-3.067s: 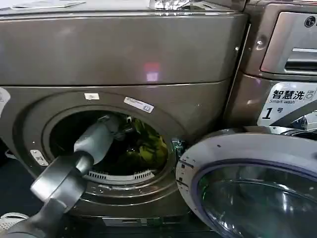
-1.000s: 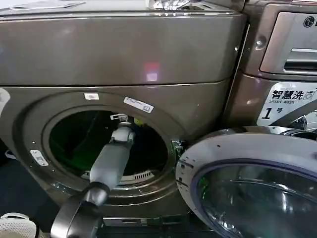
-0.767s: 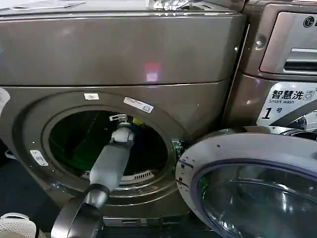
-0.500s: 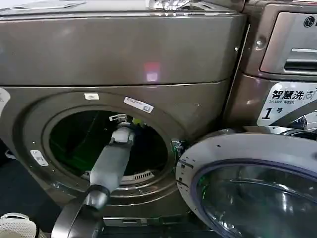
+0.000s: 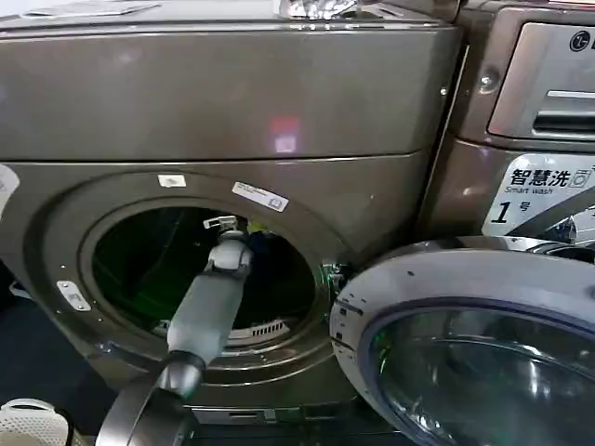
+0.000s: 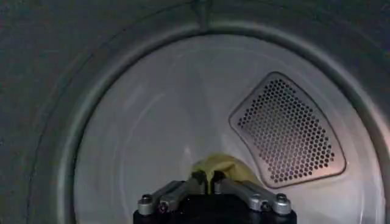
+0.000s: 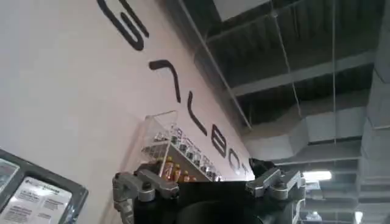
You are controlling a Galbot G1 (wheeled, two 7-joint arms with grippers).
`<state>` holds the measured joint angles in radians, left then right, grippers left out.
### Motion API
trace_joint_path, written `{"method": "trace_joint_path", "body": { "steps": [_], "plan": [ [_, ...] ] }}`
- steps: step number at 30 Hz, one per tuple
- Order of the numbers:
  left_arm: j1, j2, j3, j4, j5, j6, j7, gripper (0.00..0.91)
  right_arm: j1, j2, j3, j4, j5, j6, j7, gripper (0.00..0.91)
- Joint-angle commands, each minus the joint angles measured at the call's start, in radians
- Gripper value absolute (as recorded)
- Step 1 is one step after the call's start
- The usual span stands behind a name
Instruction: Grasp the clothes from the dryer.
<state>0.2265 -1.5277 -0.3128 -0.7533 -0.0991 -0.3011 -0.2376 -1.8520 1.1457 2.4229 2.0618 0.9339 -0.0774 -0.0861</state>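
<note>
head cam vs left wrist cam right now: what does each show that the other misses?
Head view alone: the dryer's bronze-grey front, its round opening, the open door swung out to the right, the neighbouring machine with the "1" sticker, and the left arm reaching through the opening.

Left wrist view alone: the inside of the drum, its perforated vent panel, and the left gripper with its fingers closed on the yellow-green fabric.

Both: the clothes, seen in the head view as a small yellow-green and dark patch just past the arm's end.
</note>
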Motion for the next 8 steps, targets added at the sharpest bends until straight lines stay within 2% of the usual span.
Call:
{"method": "trace_joint_path", "body": {
  "steps": [1,8],
  "plan": [
    [0.003,-0.002,0.0,-0.006,0.004,-0.001,-0.004,0.0,-0.002,0.002,0.005,0.002,0.001,-0.003,-0.004,0.907],
    [0.003,-0.004,0.002,-0.004,0.005,-0.001,-0.003,0.0,-0.009,-0.003,0.015,0.001,0.002,-0.004,-0.007,0.907]
  ]
}}
